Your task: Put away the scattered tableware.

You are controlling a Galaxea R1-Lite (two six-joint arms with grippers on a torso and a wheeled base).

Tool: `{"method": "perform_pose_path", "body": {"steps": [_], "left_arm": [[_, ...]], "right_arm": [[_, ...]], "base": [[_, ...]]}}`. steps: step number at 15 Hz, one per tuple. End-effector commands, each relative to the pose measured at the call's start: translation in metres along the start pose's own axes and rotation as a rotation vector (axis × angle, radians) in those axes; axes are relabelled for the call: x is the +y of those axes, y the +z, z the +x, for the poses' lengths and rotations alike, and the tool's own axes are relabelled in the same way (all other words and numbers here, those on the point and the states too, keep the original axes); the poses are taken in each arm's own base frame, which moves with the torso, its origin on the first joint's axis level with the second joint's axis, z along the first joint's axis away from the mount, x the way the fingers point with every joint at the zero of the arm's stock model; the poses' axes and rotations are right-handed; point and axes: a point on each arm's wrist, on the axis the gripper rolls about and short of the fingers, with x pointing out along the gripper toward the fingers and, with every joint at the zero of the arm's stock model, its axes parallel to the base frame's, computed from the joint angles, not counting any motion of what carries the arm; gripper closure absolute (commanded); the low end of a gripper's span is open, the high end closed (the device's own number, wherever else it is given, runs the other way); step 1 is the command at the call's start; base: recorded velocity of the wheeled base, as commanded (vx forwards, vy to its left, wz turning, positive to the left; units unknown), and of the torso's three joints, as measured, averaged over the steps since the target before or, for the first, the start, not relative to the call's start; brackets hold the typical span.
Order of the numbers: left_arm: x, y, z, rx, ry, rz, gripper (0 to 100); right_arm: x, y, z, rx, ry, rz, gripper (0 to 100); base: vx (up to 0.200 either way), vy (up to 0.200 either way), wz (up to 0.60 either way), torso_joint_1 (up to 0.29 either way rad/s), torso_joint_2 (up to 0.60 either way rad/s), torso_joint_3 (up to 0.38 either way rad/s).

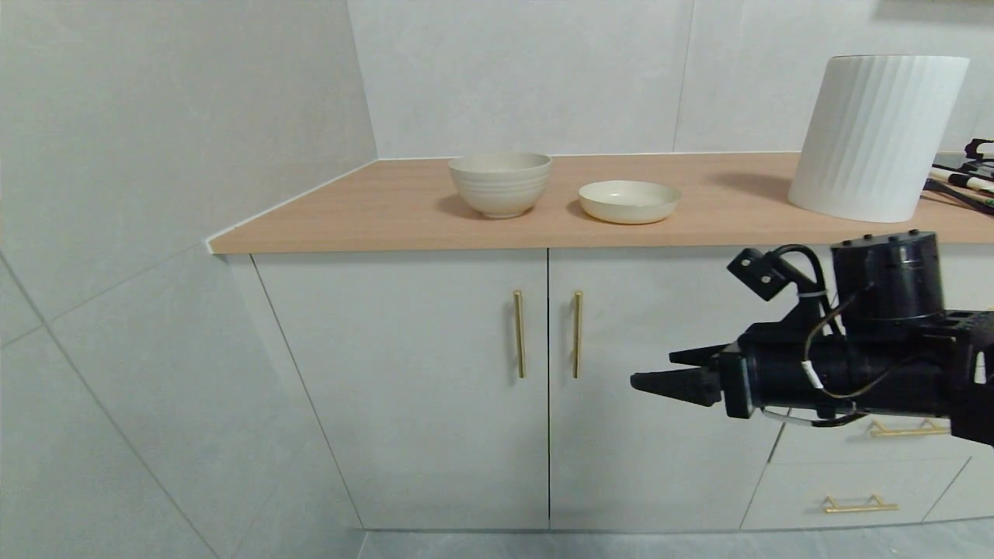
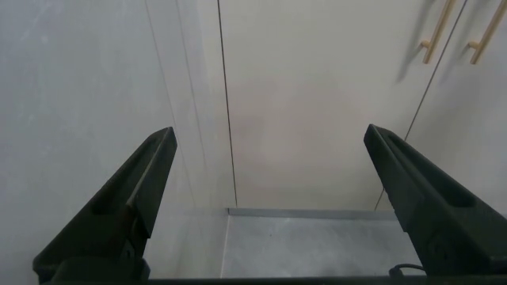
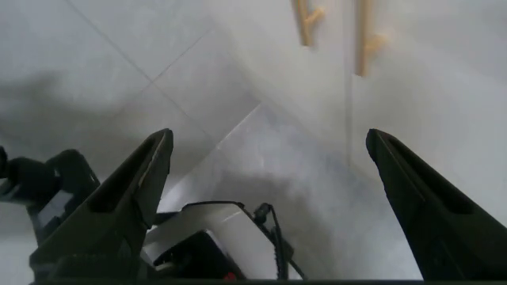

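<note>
a cream bowl (image 1: 500, 183) stands upright on the wooden table (image 1: 373, 210), toward its back and near the corner where the tiled wall (image 1: 155, 155) meets it. just beside the bowl, on the robot's right and not touching it, sits a shallow cream dish (image 1: 629, 201). farther right on the same table stands a tall white ribbed cylinder (image 1: 877, 136), well apart from the dish, and past it at the edge of the head view lie some thin dark items (image 1: 963, 182) too small to tell.

under the table are two pale cabinet doors (image 1: 411, 388), both closed, each with an upright brass handle (image 1: 519, 334) next to the middle seam. right of them are drawers (image 1: 854, 481) with level brass handles.

the right gripper (image 1: 652, 370) hangs in front of the right door, below the table edge, pointing toward the robot's left; its jaws are spread and hold nothing. in its wrist view the right gripper (image 3: 269, 206) has grey floor (image 3: 261, 150) and the two handles beyond it.

the left gripper (image 2: 269, 206) has its jaws spread wide too, with nothing between them, and faces the lower part of a door, next to the wall and a strip of floor.
</note>
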Motion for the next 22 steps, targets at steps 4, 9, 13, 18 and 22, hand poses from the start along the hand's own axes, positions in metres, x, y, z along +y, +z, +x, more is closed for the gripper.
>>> {"method": "perform_pose_path", "body": {"steps": [4,9,13,18,22], "left_arm": [[0.000,0.000,0.000,0.000,0.001,0.000,0],[0.000,0.000,0.000,0.000,0.001,0.000,0],[0.000,0.000,0.000,0.000,0.001,0.000,0],[0.000,0.000,0.000,0.000,0.001,0.000,0],[0.000,0.000,0.000,0.000,0.001,0.000,0]], "right_arm": [[-0.022,-0.002,0.072,0.068,0.001,0.020,0],[-0.018,-0.002,0.083,-0.010,-0.026,-0.025,0],[-0.021,-0.011,0.104,-0.046,-0.064,-0.001,0],[-0.026,-0.010,0.113,-0.123,-0.074,0.021,0],[-0.032,-0.009,0.126,-0.187,-0.073,0.064,0]], "base": [[0.000,0.000,0.00,0.000,0.00,0.000],[0.000,0.000,0.00,0.000,0.00,0.000],[0.000,0.000,0.00,0.000,0.00,0.000],[0.000,0.000,0.00,0.000,0.00,0.000],[0.000,0.000,0.00,0.000,0.00,0.000]]}}
